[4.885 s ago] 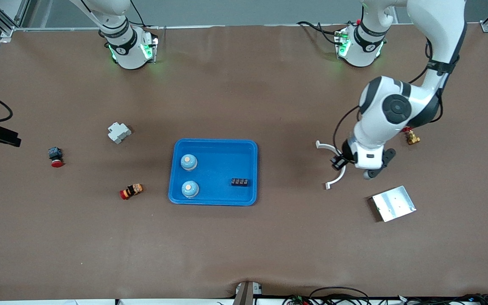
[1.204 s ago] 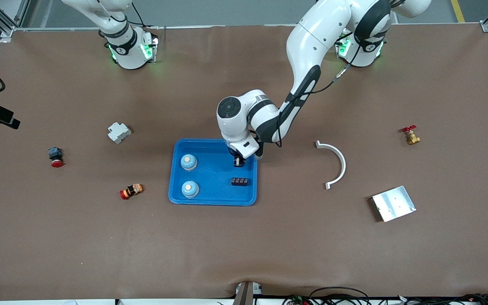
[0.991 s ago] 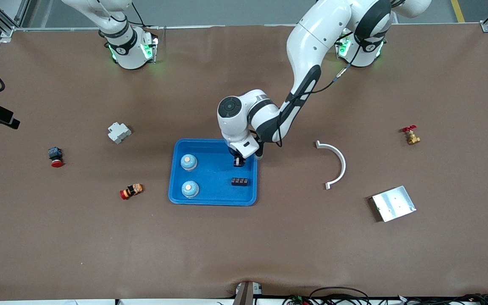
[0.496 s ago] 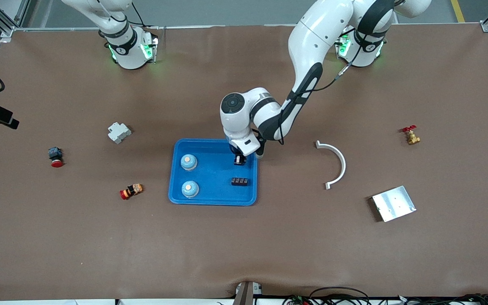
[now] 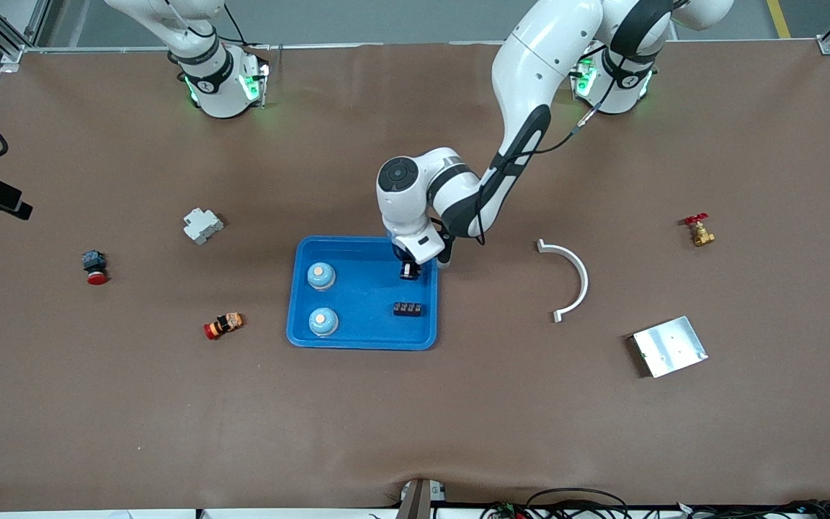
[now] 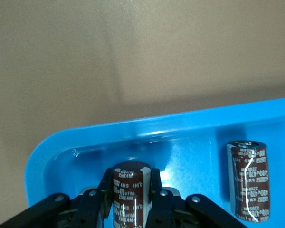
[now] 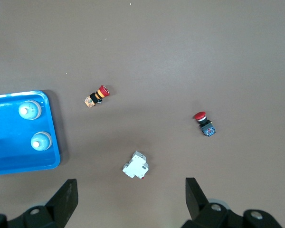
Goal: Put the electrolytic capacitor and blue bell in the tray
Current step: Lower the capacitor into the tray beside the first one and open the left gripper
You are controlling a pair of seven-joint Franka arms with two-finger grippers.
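Observation:
The bright-blue tray (image 5: 364,339) lies mid-table. Two blue bells (image 5: 320,275) (image 5: 323,321) stand in it at the end toward the right arm. My left gripper (image 5: 409,272) hangs low over the tray's corner toward the left arm's base. It is shut on a brown electrolytic capacitor (image 6: 129,190), held level between the fingers. The left wrist view shows a second brown cylinder (image 6: 248,179) of the same look on the tray floor by the rim. In the front view that spot is in plain sight. My right gripper (image 7: 130,204) waits open and empty, high over the right arm's end of the table.
A second capacitor lies in the tray. Toward the left arm's end are a white arc (image 5: 575,277), a silver plate (image 5: 669,346) and a brass valve (image 5: 700,231). Toward the right arm's end are a white breaker (image 5: 202,225), a red button (image 5: 95,267) and an orange-red switch (image 5: 223,325).
The left arm came from beside the white arc to the tray with the capacitor. Over the last second its gripper drifted slightly toward the tray's rim nearest the bases. The right arm held still.

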